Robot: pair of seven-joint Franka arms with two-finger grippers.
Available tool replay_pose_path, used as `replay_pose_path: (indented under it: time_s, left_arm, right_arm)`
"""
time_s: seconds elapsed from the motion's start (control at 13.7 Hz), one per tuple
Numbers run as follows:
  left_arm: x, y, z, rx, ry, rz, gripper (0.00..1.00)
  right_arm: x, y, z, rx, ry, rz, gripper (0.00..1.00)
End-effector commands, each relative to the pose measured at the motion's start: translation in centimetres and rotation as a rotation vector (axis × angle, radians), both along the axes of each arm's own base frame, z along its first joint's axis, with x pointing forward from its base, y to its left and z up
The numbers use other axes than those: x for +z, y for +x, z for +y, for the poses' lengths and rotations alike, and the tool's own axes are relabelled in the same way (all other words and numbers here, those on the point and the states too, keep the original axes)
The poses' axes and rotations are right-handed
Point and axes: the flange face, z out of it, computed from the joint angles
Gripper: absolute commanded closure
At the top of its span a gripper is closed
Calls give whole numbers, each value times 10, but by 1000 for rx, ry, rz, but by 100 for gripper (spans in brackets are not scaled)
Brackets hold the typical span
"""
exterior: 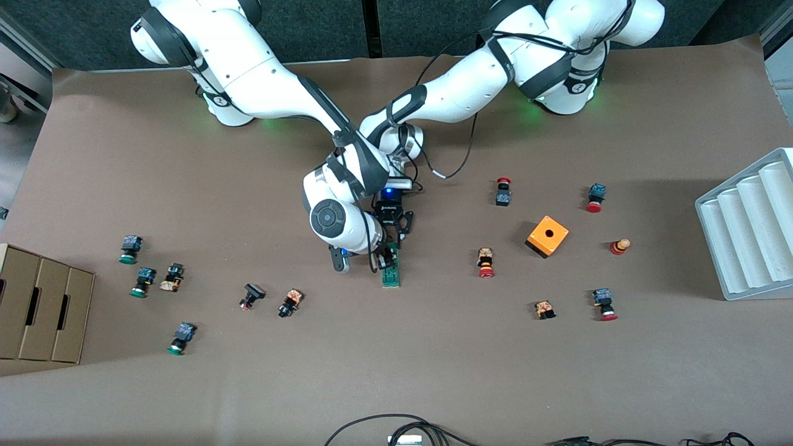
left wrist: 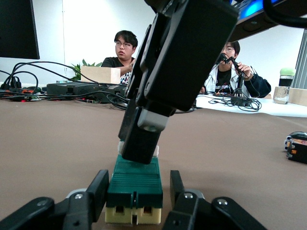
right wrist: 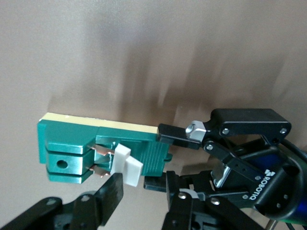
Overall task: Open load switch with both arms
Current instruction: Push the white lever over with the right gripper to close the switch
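An orange cube box [exterior: 547,235] with a hole in its top is seen on brown table paper [exterior: 433,371], ringed by small red-capped push buttons [exterior: 486,262]. Green-capped buttons [exterior: 129,249] are scattered toward the right arm's end, near a cardboard box [exterior: 40,311]. A white ribbed tray [exterior: 746,232] is set at the left arm's end.

The load switch [exterior: 391,267] lies on the bench [exterior: 396,371] near its middle. The left gripper [exterior: 396,238] is part open around the switch end farther from the front camera; the right gripper [exterior: 365,263] grips it beside that. The cube box [exterior: 547,236] sits toward the left arm's end, well apart.
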Motion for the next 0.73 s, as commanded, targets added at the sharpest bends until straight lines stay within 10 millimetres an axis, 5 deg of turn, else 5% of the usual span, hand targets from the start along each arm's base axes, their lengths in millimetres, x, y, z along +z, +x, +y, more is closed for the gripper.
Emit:
replay_pose_path:
  time_s: [0.0, 0.51, 0.66]
  left_arm:
    - [-53, -12, 9, -4, -11, 55, 41]
    - [-58, -13, 11, -6, -5, 56, 41]
    - [-58, -13, 11, -4, -5, 56, 41]
  right_arm:
    - [-7, -7, -2, 9, -24, -13, 54]
    - [2, -3, -1, 8, -16, -21, 51]
    - [22, 6, -5, -2, -1, -32, 28]
